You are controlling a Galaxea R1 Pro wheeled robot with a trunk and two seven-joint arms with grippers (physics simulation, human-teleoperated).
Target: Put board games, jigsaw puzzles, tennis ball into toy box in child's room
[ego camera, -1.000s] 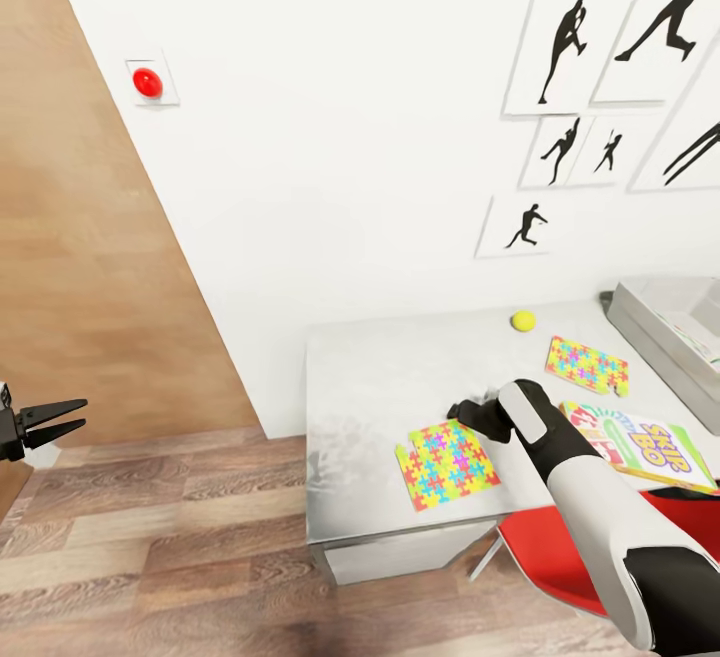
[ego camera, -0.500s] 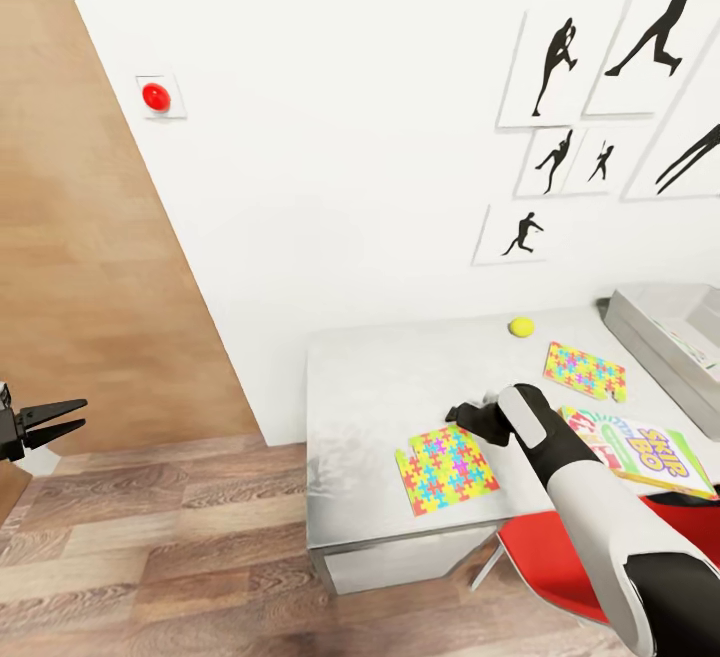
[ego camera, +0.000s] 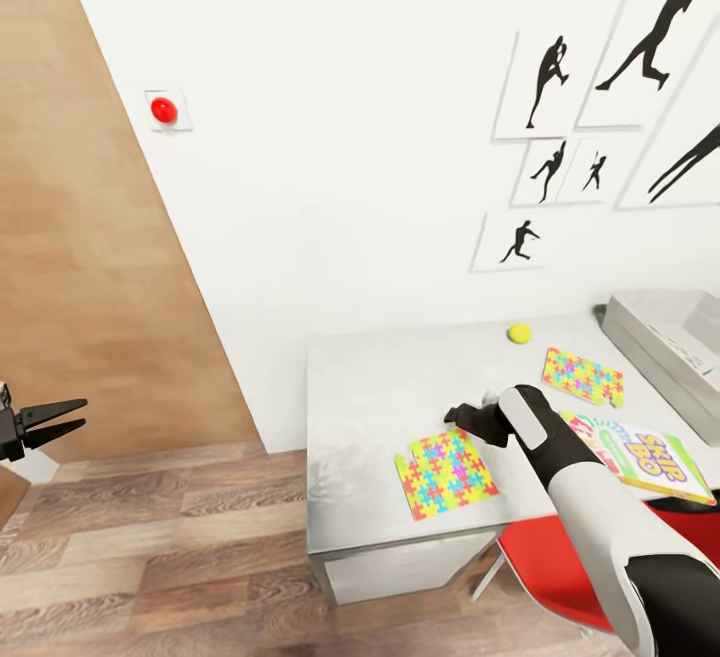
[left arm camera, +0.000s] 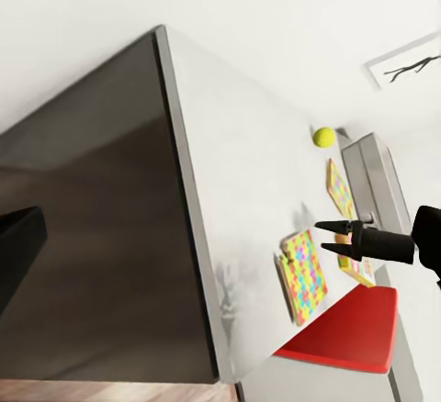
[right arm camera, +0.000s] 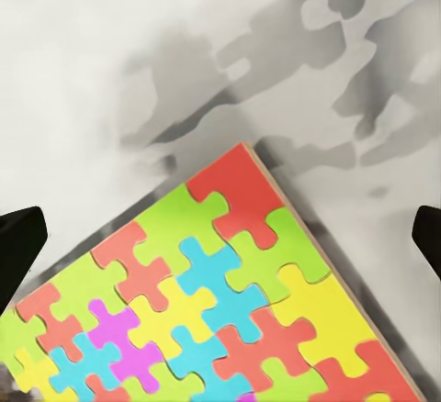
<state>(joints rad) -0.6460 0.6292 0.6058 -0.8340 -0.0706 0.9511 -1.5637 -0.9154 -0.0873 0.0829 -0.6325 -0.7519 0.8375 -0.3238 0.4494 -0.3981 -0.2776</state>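
Note:
On the white table [ego camera: 380, 387] lie a jigsaw puzzle [ego camera: 445, 472] near the front edge, a second puzzle [ego camera: 583, 377] further back, the yellow-green tennis ball [ego camera: 518, 333] by the wall and the Skip-Bo board game [ego camera: 640, 452] at the right. The grey toy box [ego camera: 660, 332] stands at the table's far right. My right gripper [ego camera: 452, 414] hovers open just above the near puzzle's back corner; the right wrist view has that puzzle [right arm camera: 220, 301] under the spread fingertips [right arm camera: 20, 241]. My left gripper [ego camera: 84, 413] hangs open and empty far to the left, off the table.
A red chair [ego camera: 560, 557] sits tucked under the table's front right. A wood-panelled wall [ego camera: 80, 237] stands at the left, with a red button [ego camera: 164, 110] on the white wall. Wood-plank floor [ego camera: 180, 537] lies open in front of the table.
The whole head view has shifted slightly, so the camera moved. My right gripper stays over the near puzzle's corner, and the left gripper holds its place.

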